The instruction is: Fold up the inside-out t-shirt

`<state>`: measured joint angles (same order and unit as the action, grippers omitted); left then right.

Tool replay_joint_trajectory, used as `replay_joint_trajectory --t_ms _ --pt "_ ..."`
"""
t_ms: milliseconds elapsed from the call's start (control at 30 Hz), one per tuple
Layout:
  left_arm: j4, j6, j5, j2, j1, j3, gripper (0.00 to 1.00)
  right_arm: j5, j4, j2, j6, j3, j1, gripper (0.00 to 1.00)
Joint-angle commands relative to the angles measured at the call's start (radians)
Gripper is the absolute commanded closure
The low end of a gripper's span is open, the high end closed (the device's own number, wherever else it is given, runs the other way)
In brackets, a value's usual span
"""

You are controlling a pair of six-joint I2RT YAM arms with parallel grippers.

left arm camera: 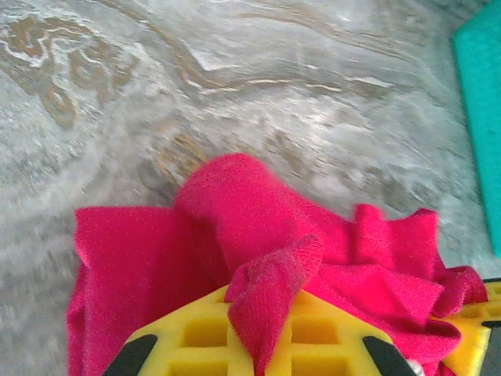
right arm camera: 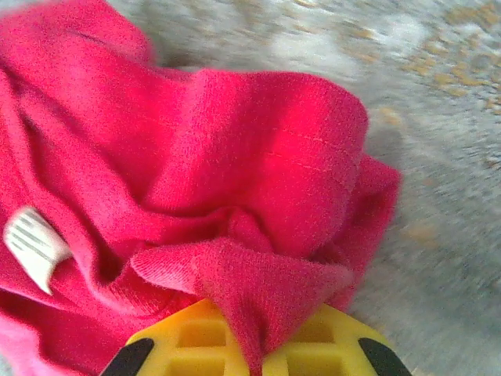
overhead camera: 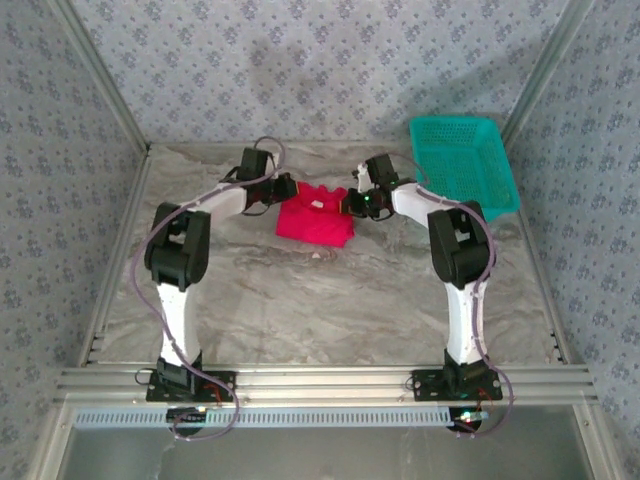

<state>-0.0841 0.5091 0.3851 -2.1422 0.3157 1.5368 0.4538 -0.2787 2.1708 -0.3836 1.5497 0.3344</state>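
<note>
From above: finds the inside-out t-shirt point(overhead camera: 315, 215) bunched into a red heap on the far middle of the marbled worktop point(overhead camera: 300, 300), between the two arms. Puts the left jaws at its left edge and the right jaws at its right edge, both against the cloth. Places a teal basket point(overhead camera: 465, 165) in the far right corner, close behind the right arm and apart from the shirt.

From the left wrist: shows the left jaws pressed together on a fold of the t-shirt point(left arm camera: 235, 227), with a ridge of red cloth running up between the yellow pads point(left arm camera: 196, 337). Shows the rest of the garment rumpled just ahead, resting on the worktop point(left arm camera: 235, 78). Catches an edge of the basket point(left arm camera: 481, 117) at the right border.

From the right wrist: shows the right jaws pinching a pointed fold of the t-shirt point(right arm camera: 235, 141) between yellow pads point(right arm camera: 180, 341). Shows thick creases of cloth ahead and to the left. Marks a small white tag point(right arm camera: 31, 247) at the left, lying on the red cloth. Gives a blurred stretch of worktop point(right arm camera: 438, 117) on the right.
</note>
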Motion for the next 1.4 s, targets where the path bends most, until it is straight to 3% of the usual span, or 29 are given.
replay_joint_trajectory --t_ms 0,100,167,200,300,400,433,500,567,667,733,833,1000,1167,1367 --pt "-0.076 0.009 0.005 -0.043 -0.029 0.004 1.0 0.015 -0.127 0.089 0.026 0.082 -0.011 1.0" --pt "-0.08 0.02 -0.01 -0.044 -0.045 -0.005 1.0 0.003 -0.146 0.076 0.016 0.1 -0.011 1.0" --pt "-0.12 0.007 -0.015 -0.051 -0.049 0.027 0.92 -0.017 -0.185 0.053 0.01 0.125 -0.01 0.97" --pt "-0.143 0.002 -0.019 -0.05 -0.049 0.045 0.86 -0.024 -0.215 0.036 0.006 0.145 -0.009 0.91" --pt "-0.195 -0.012 -0.032 -0.014 -0.046 0.08 0.7 -0.056 -0.292 -0.038 -0.027 0.176 -0.005 0.58" --pt "-0.313 -0.024 -0.129 0.062 -0.035 0.118 0.52 -0.126 -0.347 -0.138 -0.102 0.148 -0.005 0.4" --pt "-0.366 -0.024 -0.198 0.097 -0.027 0.125 0.46 -0.153 -0.349 -0.175 -0.135 0.122 -0.001 0.39" --pt "-0.45 0.001 -0.35 0.179 -0.002 0.112 0.45 -0.156 -0.299 -0.249 -0.208 0.04 0.013 0.4" --pt "-0.463 0.058 -0.39 0.254 0.015 0.052 0.47 -0.142 -0.202 -0.312 -0.292 -0.05 0.039 0.46" --pt "-0.303 0.197 -0.239 0.321 0.034 -0.101 0.49 -0.122 -0.066 -0.337 -0.402 -0.124 0.083 0.6" --pt "-0.15 0.313 -0.107 0.302 0.044 -0.168 0.52 -0.084 0.0 -0.291 -0.472 -0.114 0.092 0.64" --pt "-0.014 0.417 -0.015 0.216 0.061 -0.17 0.53 -0.04 0.04 -0.175 -0.558 -0.056 0.094 0.66" --pt "-0.003 0.46 -0.012 0.041 0.037 -0.1 0.54 -0.063 0.033 0.012 -0.646 -0.009 0.076 0.69" --pt "-0.101 0.424 -0.021 -0.099 -0.05 -0.004 0.55 -0.114 -0.015 0.145 -0.621 0.085 0.057 0.69" --pt "-0.255 0.313 -0.041 -0.27 -0.104 0.305 0.53 -0.084 -0.032 0.362 -0.554 0.405 0.045 0.67"
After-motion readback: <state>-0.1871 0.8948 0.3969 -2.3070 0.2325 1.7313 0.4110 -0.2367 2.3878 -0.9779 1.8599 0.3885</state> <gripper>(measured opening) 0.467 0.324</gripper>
